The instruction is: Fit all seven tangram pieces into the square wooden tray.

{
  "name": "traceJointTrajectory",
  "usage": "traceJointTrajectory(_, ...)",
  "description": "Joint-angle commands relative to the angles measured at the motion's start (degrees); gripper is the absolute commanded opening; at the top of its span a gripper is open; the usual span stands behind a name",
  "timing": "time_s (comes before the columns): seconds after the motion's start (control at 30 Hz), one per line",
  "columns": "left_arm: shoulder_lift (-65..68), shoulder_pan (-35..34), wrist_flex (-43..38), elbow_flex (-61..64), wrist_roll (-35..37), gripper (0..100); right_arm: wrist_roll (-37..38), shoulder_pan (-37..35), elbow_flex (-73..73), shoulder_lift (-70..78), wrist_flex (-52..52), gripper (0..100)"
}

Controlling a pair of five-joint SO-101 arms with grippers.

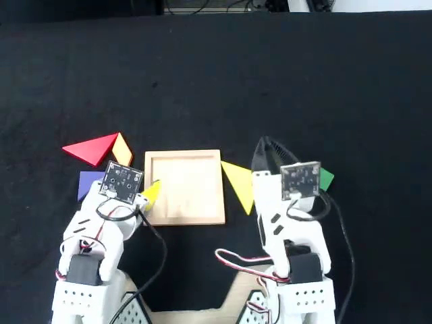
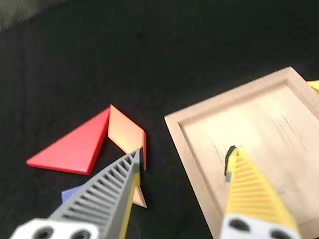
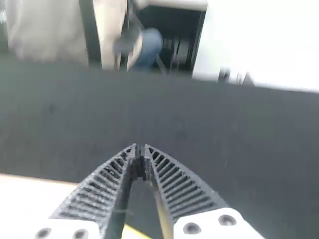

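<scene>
The square wooden tray (image 1: 182, 212) lies empty mid-table. A red triangle (image 1: 91, 148) and an orange parallelogram (image 1: 122, 148) lie touching at its far left, with a blue piece (image 1: 88, 182) nearer. A large yellow triangle (image 1: 239, 183) rests against the tray's right side, and a green piece (image 1: 327, 179) peeks out beside the right arm. My left gripper (image 2: 183, 155) is open and empty, straddling the tray's (image 2: 172, 124) left rim, with the red triangle (image 2: 75, 147) and parallelogram (image 2: 124, 132) just beyond. My right gripper (image 3: 139, 149) is shut and empty, raised past the yellow triangle.
Black cloth covers the table, with wide free room beyond the tray. Both arm bases stand at the near edge, with cables trailing between them. In the right wrist view a room with furniture lies past the table's far edge.
</scene>
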Motion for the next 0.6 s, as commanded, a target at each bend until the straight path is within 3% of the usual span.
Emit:
traceJointTrajectory(0.0,-0.44,-0.04,-0.09,1.1,0.09,27,4.57,-1.14,-0.04,-4.53,9.85,1.1)
traceJointTrajectory(0.17,-0.18,2.07,2.64,1.1,-1.76,27,9.32,-7.03,-0.13,-4.62,11.6,1.1)
traceJointTrajectory(0.4,-0.18,4.97,7.03,1.1,-7.3,27,24.62,-18.46,-0.04,-4.18,17.14,1.1)
traceJointTrajectory(0.47,-0.53,3.82,7.03,1.1,-7.3,27,26.73,-19.78,-0.04,-4.18,19.16,1.1)
traceJointTrajectory(0.57,-0.53,-2.95,1.41,1.1,-0.79,27,28.04,-17.85,-0.13,-4.7,18.64,1.2)
